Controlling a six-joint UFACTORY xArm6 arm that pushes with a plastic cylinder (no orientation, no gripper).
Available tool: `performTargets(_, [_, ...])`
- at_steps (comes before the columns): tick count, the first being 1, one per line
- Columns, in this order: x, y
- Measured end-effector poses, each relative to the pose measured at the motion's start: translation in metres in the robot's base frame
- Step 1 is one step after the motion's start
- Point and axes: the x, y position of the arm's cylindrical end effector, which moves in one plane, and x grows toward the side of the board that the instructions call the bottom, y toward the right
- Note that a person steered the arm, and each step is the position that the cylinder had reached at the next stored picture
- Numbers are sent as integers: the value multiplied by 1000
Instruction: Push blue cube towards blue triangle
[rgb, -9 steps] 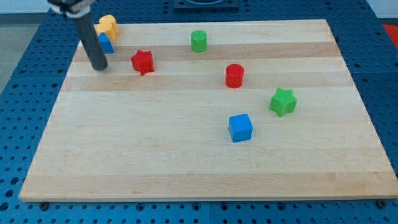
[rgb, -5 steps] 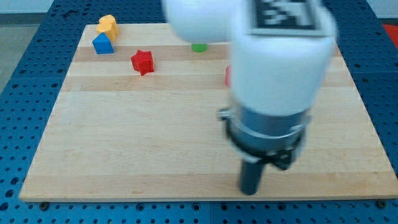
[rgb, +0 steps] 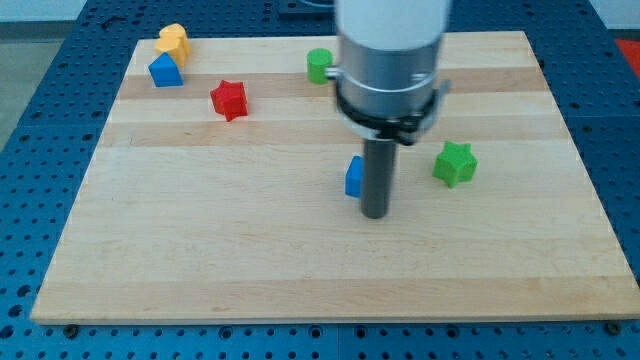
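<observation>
Wooden tabletop (rgb: 200, 260), pale planks, sits on a blue perforated base (rgb: 40, 90). All four edges in view. The whole lower band of the tabletop and its left-centre area are bare wood; blocks sit in the upper half and toward the view's right.

No claw on this arm: it ends in a straight dark rod, so nothing is clamped or held. My tip (rgb: 375, 214) rests on the wood a little right of centre. The rod stands directly in front of the blue cube (rgb: 353, 177), covering its right part; only the cube's left face shows, at the rod's left side. Rod and cube appear to be touching, but the contact itself is hidden. The tip lies just below and to the right of the visible part of the cube.

Blue triangle (rgb: 165, 71) is near the top-left corner, well apart from the cube, up and to the view's left. A yellow block (rgb: 173, 41) sits just above it, touching or nearly so; shape unclear.

Red star (rgb: 229, 99) lies roughly between cube and triangle, nearer the triangle. Green cylinder (rgb: 319, 65) is near the top edge, partly covered by the arm's body. Green star (rgb: 455, 163) lies to the right of the rod, apart from it.
</observation>
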Motion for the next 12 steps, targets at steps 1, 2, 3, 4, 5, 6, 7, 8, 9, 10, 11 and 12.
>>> performTargets(1, [-4, 24])
performTargets(2, [-16, -6])
performTargets(3, [-28, -54])
performTargets(4, [-42, -72])
performTargets(5, [-52, -47])
performTargets(6, [-78, -32])
performTargets(7, [-100, -49])
performTargets(8, [-100, -92])
performTargets(9, [-95, -141])
performTargets(10, [-82, -172])
performTargets(11, [-54, -183])
performTargets(12, [-56, -210])
